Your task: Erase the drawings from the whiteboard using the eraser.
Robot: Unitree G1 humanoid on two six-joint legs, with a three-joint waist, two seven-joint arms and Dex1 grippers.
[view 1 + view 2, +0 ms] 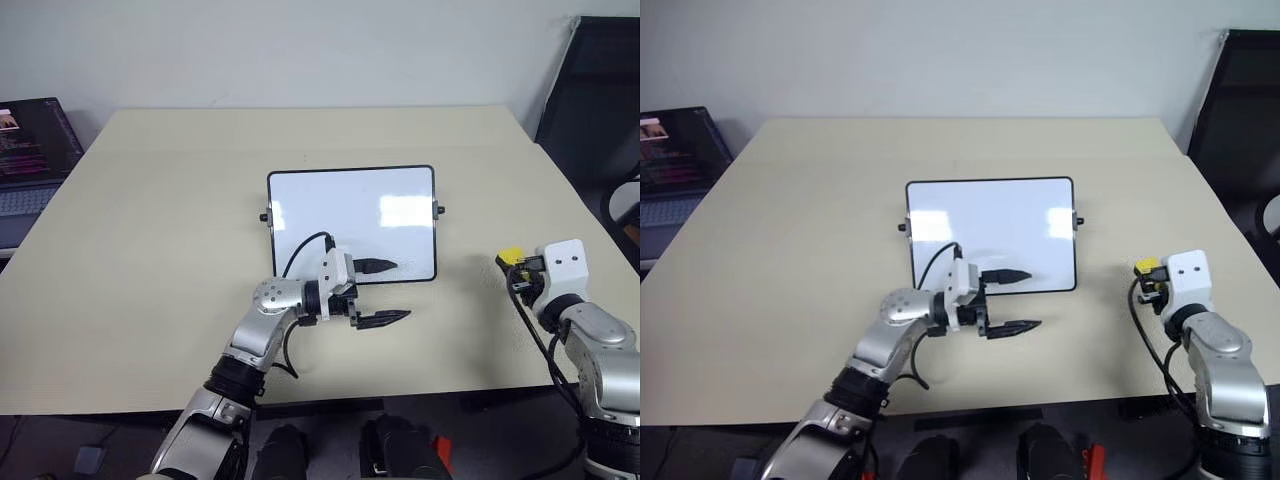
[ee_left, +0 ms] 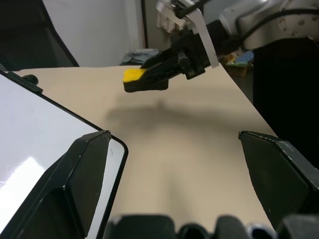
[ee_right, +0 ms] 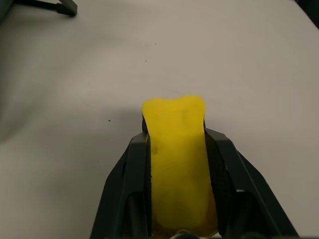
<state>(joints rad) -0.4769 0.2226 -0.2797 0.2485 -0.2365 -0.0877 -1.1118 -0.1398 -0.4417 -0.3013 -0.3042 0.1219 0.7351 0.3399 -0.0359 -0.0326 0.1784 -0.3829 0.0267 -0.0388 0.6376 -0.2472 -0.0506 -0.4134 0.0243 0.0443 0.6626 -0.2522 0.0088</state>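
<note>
Right of whiteboard [image 1: 351, 222], well apart: right gripper [image 1: 512, 262] clamped on yellow eraser [image 3: 177, 159], above tan table [image 1: 150, 250]. At board's near edge: left gripper [image 1: 384, 292] spread wide, empty.

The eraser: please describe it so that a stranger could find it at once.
On the beige table, look right of the whiteboard, beyond its edge. The right gripper holds the eraser above the tabletop: a small yellow block, the only bright yellow thing there.
</note>
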